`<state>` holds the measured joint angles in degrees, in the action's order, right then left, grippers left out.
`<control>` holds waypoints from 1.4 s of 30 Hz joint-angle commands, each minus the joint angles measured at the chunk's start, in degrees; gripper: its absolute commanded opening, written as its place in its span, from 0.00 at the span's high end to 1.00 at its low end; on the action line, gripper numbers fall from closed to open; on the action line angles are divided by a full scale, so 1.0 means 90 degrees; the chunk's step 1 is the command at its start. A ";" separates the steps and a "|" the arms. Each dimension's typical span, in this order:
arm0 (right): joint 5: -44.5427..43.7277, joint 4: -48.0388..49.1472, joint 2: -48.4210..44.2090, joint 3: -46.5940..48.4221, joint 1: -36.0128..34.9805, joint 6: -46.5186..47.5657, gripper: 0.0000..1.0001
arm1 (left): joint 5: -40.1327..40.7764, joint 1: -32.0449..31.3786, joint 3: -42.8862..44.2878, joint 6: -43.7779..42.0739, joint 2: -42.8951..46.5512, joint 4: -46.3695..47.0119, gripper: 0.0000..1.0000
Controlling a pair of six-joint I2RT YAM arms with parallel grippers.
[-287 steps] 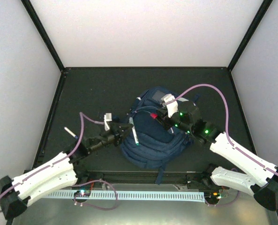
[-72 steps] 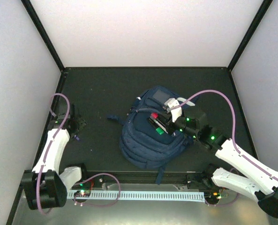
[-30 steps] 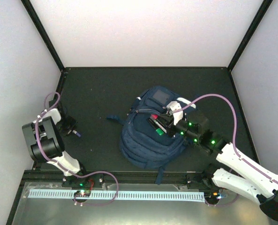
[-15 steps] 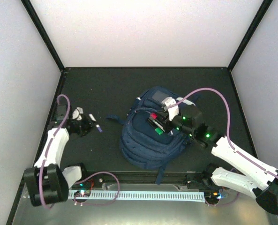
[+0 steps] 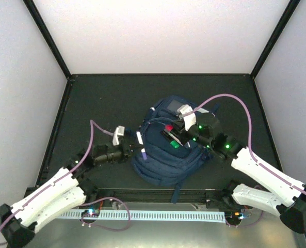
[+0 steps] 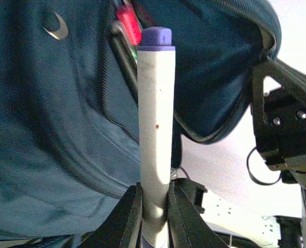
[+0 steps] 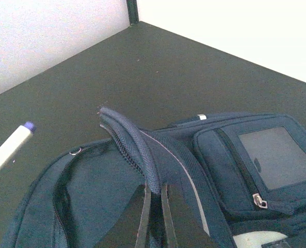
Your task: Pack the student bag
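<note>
the student bag [image 5: 160,163] fills the middle of the table [image 5: 101,98]; the dark surface to its left and along the far side lies open for a pass. the right gripper [image 7: 154,199] pinches the rim of the bag's mouth and lifts it, leaving a gap on the left. a red item [image 5: 168,127] and a green item [image 5: 176,145] sit in that mouth and narrow it. the right arm [image 5: 256,168] bars the bag's right side. the white marker [image 6: 155,119], clamped in the left gripper [image 6: 154,206], points at the opening from the bag's left edge.

The student bag [image 5: 163,160] lies centre frame; the marker [image 5: 141,144] just left of it, in the left gripper [image 5: 132,149]; the right gripper [image 5: 176,135] on its upper right.
</note>
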<state>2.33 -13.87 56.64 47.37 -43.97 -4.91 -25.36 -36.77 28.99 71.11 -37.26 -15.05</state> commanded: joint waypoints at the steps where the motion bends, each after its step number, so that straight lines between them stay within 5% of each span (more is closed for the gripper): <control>1: -0.0263 0.0295 -0.0090 0.0350 0.0032 -0.0143 0.98 | 0.1803 -0.1367 -0.0001 0.1247 -0.0256 0.1296 0.98; 5: -0.0312 0.0135 -0.0117 0.0451 0.0036 -0.0103 0.98 | 0.2683 -0.2345 0.0206 0.1318 -0.0987 0.2047 0.98; 14: -0.0392 -0.0085 -0.0296 0.0487 0.0039 -0.0012 0.98 | 0.2891 -0.2635 0.0785 0.1295 -0.2777 0.3212 0.94; 26: -0.0419 -0.0067 -0.0546 0.0311 0.0036 0.0044 0.98 | 0.3997 -0.2534 0.1850 0.2631 -0.4149 0.2459 0.86; 28: -0.0435 -0.0080 -0.0551 0.0311 0.0037 0.0079 0.98 | 0.3695 -0.2469 0.2089 0.2734 -0.4485 0.2427 0.65; 31: -0.0469 -0.0128 -0.0570 0.0312 0.0030 0.0128 0.98 | 0.3373 -0.2418 0.2626 0.2459 -0.4676 0.1573 0.12; 42: -0.0556 -0.0023 -0.0572 0.0205 0.0034 0.0205 0.98 | 0.2881 -0.2403 0.2771 0.0377 -0.3654 0.0513 0.11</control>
<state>-0.14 -19.70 53.12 48.97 -44.01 -3.73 4.40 -58.46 51.96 84.51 -74.37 -5.23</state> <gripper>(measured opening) 0.060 0.895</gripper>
